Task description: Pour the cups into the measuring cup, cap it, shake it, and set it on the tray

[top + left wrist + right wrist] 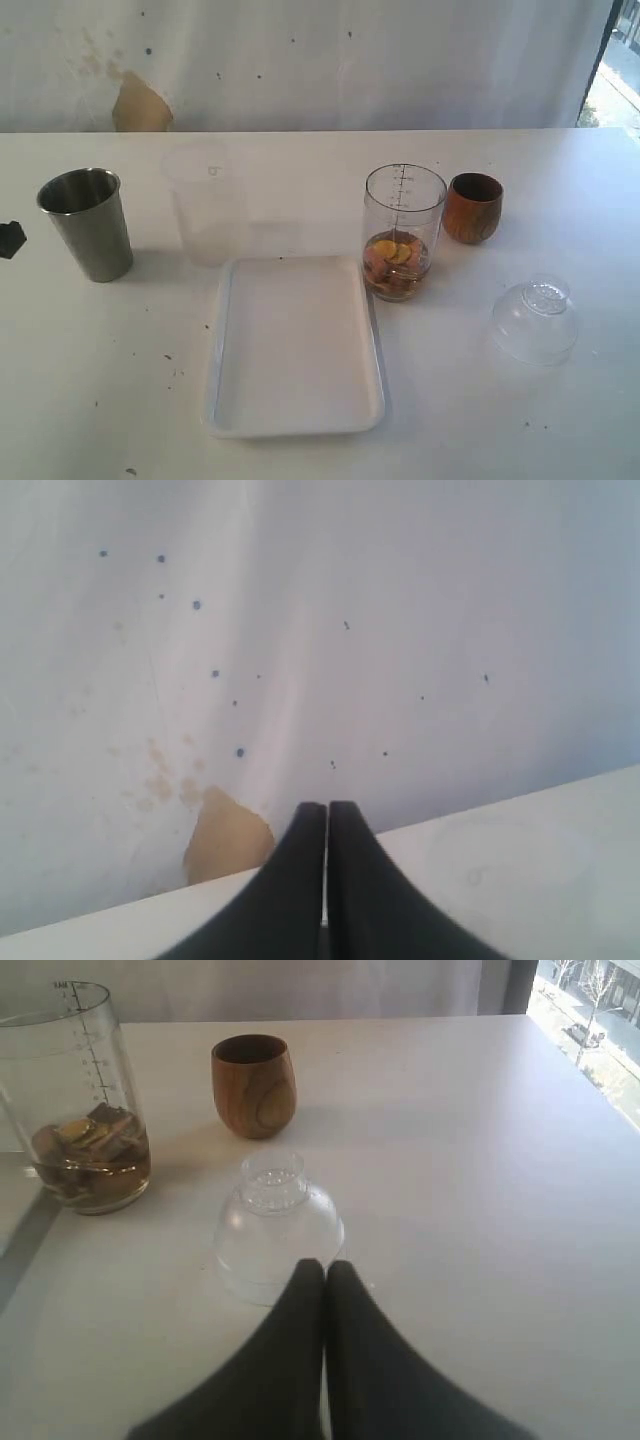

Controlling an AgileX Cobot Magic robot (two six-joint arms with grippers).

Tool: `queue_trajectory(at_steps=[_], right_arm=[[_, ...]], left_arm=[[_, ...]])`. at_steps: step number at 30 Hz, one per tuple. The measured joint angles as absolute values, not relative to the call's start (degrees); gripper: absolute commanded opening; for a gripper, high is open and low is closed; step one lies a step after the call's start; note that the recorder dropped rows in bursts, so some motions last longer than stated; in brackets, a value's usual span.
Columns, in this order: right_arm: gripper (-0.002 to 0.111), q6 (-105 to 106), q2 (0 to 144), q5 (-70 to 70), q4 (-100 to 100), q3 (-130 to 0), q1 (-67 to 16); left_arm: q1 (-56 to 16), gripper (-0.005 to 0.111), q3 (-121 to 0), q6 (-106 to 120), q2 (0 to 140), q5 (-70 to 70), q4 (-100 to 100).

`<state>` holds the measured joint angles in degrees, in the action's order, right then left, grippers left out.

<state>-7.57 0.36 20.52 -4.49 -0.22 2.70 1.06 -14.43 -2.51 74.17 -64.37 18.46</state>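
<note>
The clear measuring cup [404, 232] stands upright right of the white tray [296, 345], holding brownish pieces and liquid at its bottom; it also shows in the right wrist view [75, 1100]. The wooden cup [473, 207] [254, 1085] stands upright just beyond it. The steel tumbler [87, 223] stands at far left. My left gripper [327, 808] is shut on nothing, facing the back wall above the table. My right gripper [325, 1268] is shut and empty, just short of the clear dome lid [277, 1226]. Neither gripper shows in the exterior view, except perhaps a dark bit at its left edge.
A cloudy translucent container [207, 203] stands behind the tray. The dome lid [536, 319] lies on the table at the right. A white curtain wall with a tan patch [139, 105] backs the table. The table's right edge [600, 1090] runs by a window.
</note>
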Motion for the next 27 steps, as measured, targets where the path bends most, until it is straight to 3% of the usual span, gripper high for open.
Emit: queue_trajectory(at_steps=[12,18,27], right_arm=[[0.0,-8.58,0.36,20.52,-4.49,-0.22,2.7],[0.0,-8.8,0.36,20.52,-4.49,-0.22,2.7],[0.0,-8.91,0.36,20.52,-4.49,-0.22,2.7]], left_arm=[[1.06,0.0,-14.31,-24.2,50.08,-28.12,27.33],[1.06,0.0,-14.22,-42.32,38.11,-19.87,43.81],[1.06,0.0,-14.22,-50.54,28.04,-5.87,47.12]])
